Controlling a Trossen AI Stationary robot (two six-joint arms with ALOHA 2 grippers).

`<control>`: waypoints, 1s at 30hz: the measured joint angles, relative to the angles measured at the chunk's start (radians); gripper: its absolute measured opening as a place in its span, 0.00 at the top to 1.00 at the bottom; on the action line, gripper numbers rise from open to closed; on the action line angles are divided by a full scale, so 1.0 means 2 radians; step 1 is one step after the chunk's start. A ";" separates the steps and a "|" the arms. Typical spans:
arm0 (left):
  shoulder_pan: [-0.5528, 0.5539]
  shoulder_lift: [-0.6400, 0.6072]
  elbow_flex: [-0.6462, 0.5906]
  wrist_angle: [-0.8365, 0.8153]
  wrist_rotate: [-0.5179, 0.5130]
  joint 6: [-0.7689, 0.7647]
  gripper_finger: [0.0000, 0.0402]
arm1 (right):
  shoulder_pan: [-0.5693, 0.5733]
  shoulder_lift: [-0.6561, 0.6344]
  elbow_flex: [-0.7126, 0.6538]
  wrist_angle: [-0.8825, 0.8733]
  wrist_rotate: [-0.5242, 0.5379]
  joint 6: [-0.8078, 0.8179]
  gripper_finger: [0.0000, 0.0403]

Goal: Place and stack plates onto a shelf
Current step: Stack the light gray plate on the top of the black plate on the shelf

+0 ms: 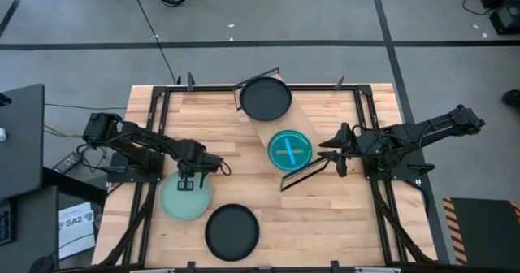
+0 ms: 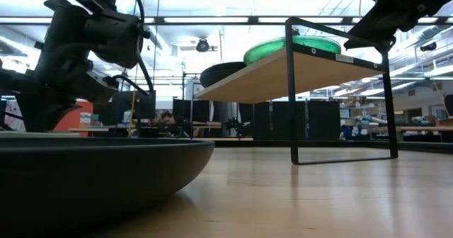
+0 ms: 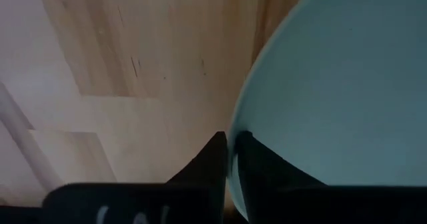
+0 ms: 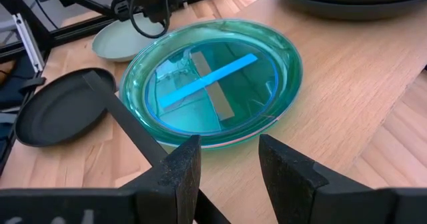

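Observation:
A pale green plate (image 1: pixel 185 200) lies near the table's left side, and my left gripper (image 1: pixel 188 182) stands over its far rim, shut on it. The shelf (image 1: pixel 276 131) runs slantwise across the table's middle. It carries a black plate (image 1: pixel 266 100) at its far end and a teal plate with a blue stripe (image 1: pixel 290 149) at its near end. My right gripper (image 1: pixel 329 153) is open just right of the teal plate (image 4: pixel 213 77), level with it and touching nothing. A second black plate (image 1: pixel 231 232) rests on the table near the front edge. My left gripper (image 3: pixel 231 141) pinches the pale green plate's rim (image 3: pixel 235 159) between its two fingers, one finger (image 3: pixel 212 159) outside the plate and the other (image 3: pixel 257 164) over its inner face. The fingers come from above, pointing down. Whether the plate is off the table I cannot tell.
Thin black wire frames (image 2: pixel 291 89) hold the shelf board above the table. The near black plate (image 2: pixel 92 174) fills the low view's foreground. Bare wood (image 1: pixel 341 216) lies at the table's near right. Black rails (image 1: pixel 382 216) run along both table sides.

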 joint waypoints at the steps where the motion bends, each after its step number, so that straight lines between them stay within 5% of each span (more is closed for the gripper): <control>1: 0.000 0.000 0.004 -0.008 0.001 0.000 0.92 | 0.000 0.000 0.000 0.000 0.000 0.000 0.61; 14: 0.000 0.001 0.099 -0.144 -0.006 -0.001 0.96 | 0.000 0.000 0.000 0.011 0.000 0.000 0.61; 30: 0.004 -0.001 0.321 -0.273 0.024 0.008 0.96 | 0.000 0.001 0.000 0.011 0.000 0.000 0.61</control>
